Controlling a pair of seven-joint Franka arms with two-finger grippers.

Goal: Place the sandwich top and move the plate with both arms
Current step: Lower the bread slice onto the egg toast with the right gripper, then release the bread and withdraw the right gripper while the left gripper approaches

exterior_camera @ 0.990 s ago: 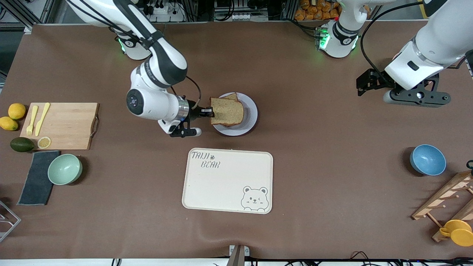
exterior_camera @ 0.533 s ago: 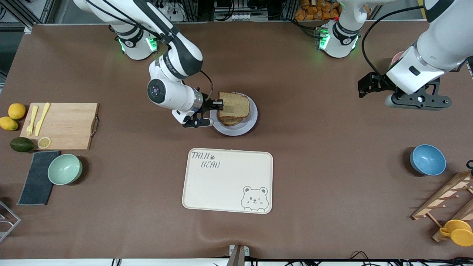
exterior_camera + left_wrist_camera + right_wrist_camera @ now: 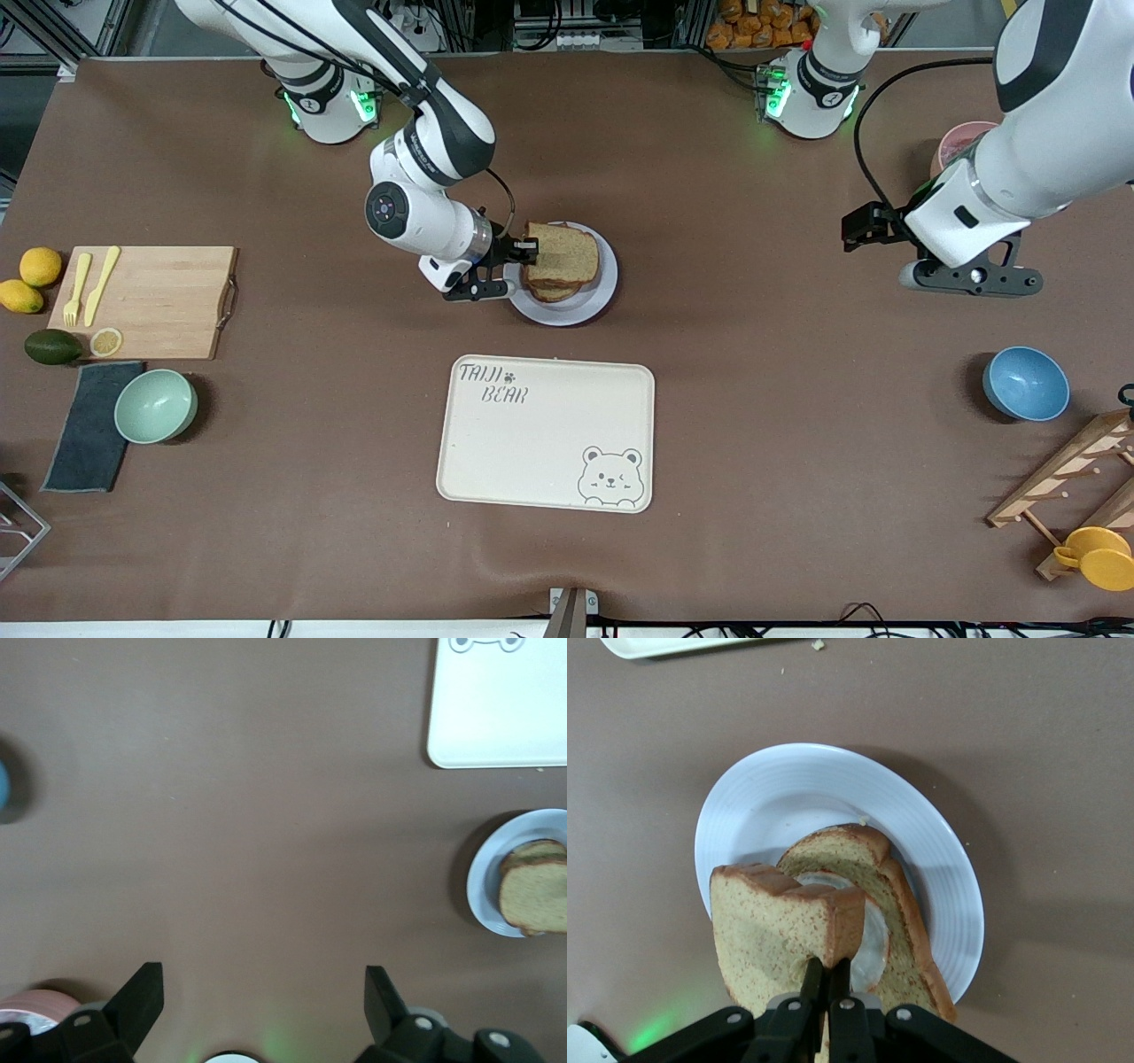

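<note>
The right end effector [image 3: 529, 254] is clamped on the edge of the sandwich top [image 3: 564, 252], a plain brown slice of bread with a darker crust, and holds it over the plate [image 3: 603, 285]. In the right wrist view the two fingers [image 3: 808, 979] pinch the slice [image 3: 780, 943] tightly at its crust, and the slice sits tilted above a second bread slice [image 3: 897, 912] that lies on the plate [image 3: 788, 797] and bears a pale egg white. The plate is round and pale lavender-white, and it rests on the brown worktop [image 3: 753, 443] between the two arm bases and the tray. Nearer to the front camera than the plate lies a cream rectangular tray [image 3: 546, 433] that reads "TAIJI BEAR" in one corner and carries a drawing of a winking bear in another. The left end effector [image 3: 966, 276] hangs over bare worktop toward the left arm's end, well apart from the plate, and its fingers [image 3: 133, 1003] stand wide apart with nothing between them. A pink bowl [image 3: 957, 142] shows just beside the left arm. A blue bowl [image 3: 1025, 383] sits toward the left arm's end of the worktop, near a wooden rack [image 3: 1067, 478] with a yellow cup [image 3: 1097, 556]. Toward the right arm's end lie a wooden cutting board [image 3: 151, 301] with a yellow fork and knife [image 3: 89, 283], two lemons [image 3: 31, 279], an avocado [image 3: 51, 346], a mint-green bowl [image 3: 155, 405] and a dark cloth [image 3: 84, 434].
</note>
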